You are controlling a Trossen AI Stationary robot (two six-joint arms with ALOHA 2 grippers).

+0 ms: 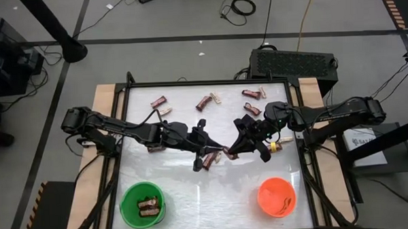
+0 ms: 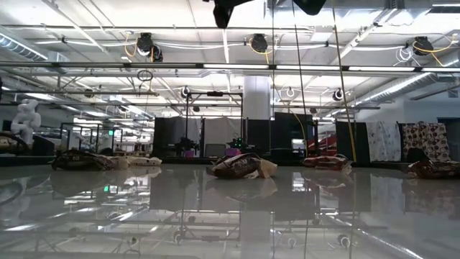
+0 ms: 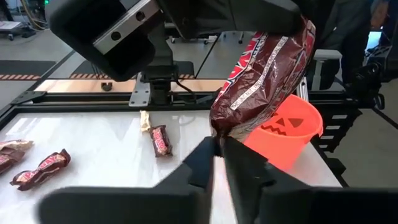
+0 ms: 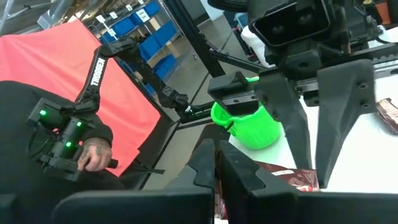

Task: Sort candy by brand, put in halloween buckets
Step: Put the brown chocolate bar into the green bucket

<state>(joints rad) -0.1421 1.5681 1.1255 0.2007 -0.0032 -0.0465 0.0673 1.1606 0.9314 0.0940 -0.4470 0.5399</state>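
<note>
Readable text: one word only

"TROSSEN" runs in white letters along a dark arm segment (image 4: 99,70) at the upper left of the right wrist view; the white lettering on the reddish-brown candy wrapper (image 3: 264,71) is too crumpled to read.

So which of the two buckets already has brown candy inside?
The green bucket: dark brown bars lie in it, while the orange bucket shows no candy.

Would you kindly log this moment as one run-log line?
left tool: shut on brown candy | right tool: at its other end | green bucket: partly filled
</note>
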